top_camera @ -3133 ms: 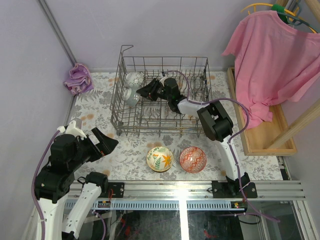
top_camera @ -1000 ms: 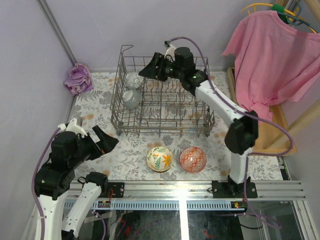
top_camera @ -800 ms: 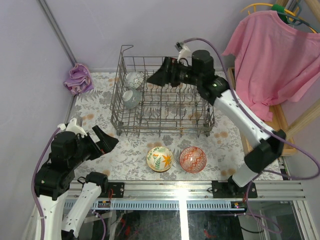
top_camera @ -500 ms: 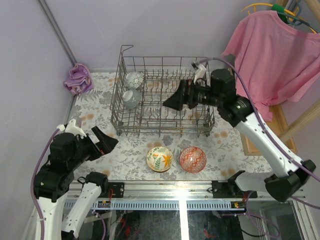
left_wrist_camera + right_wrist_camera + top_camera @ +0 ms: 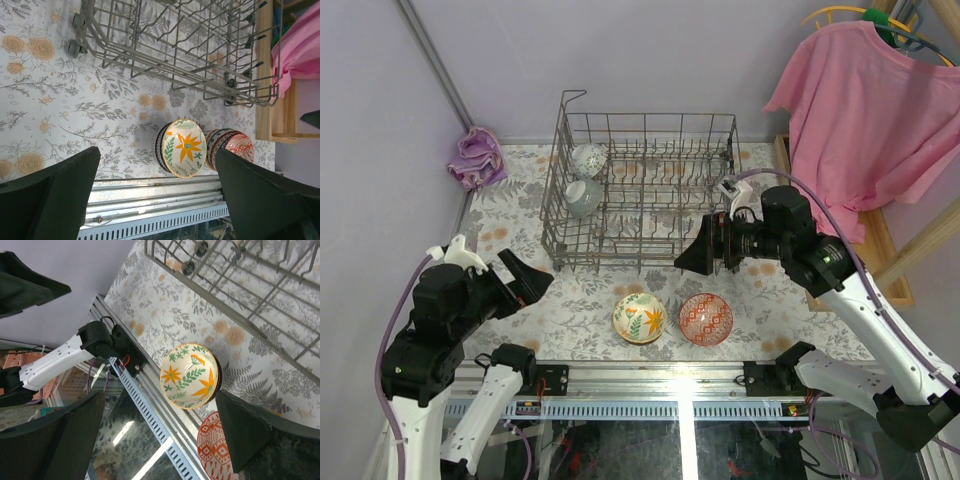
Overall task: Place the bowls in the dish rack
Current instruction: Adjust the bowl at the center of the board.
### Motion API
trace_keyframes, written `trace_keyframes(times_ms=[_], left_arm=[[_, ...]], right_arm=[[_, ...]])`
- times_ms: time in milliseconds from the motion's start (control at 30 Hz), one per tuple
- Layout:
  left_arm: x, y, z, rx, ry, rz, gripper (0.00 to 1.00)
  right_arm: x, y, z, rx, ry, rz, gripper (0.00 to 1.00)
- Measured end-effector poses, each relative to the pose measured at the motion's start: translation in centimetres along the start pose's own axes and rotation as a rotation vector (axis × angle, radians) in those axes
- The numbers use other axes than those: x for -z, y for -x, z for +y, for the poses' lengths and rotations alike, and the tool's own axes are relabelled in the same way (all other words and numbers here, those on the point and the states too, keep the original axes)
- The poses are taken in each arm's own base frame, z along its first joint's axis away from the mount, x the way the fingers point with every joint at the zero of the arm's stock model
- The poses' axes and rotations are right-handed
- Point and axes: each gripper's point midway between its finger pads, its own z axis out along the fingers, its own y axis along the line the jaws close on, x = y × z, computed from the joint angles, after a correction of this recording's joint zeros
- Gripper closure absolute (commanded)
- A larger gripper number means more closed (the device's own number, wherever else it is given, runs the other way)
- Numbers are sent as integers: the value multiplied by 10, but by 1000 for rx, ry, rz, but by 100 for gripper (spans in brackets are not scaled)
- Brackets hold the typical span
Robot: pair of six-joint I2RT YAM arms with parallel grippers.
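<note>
Dish rack point(image 5: 620, 250): standing at the rear of the floral table point(image 5: 580, 300), holding a grey-green bowl point(image 5: 583, 196) and a patterned bowl point(image 5: 588, 158) at its left end. Floral bowl point(image 5: 639, 318), red bowl point(image 5: 706, 319): sitting side by side before it. Right gripper point(image 5: 691, 247): hovering over the rack's front right edge, spread wide, empty. Left gripper point(image 5: 530, 276): hanging near left, spread wide, empty.

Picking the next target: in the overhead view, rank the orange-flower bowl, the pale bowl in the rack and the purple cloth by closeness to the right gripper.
1. orange-flower bowl: in front of the dish rack, just left of the open right gripper.
2. pale bowl: inside the rack's left end.
3. purple cloth: far-left corner, beyond the rack.
</note>
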Motion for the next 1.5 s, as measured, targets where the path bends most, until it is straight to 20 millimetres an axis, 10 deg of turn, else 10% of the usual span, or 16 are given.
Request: trace_keyframes(times_ms=[500, 1000, 1500], left_arm=[[12, 11, -9, 39, -19, -50, 0], [3, 10, -4, -16, 8, -13, 0], [-17, -10, 7, -31, 15, 56, 0]], right_arm=[[-5, -51, 9, -75, 134, 158, 1], [-88, -134, 55, 199, -13, 415, 24], [-126, -183, 19, 330, -234, 507, 26]])
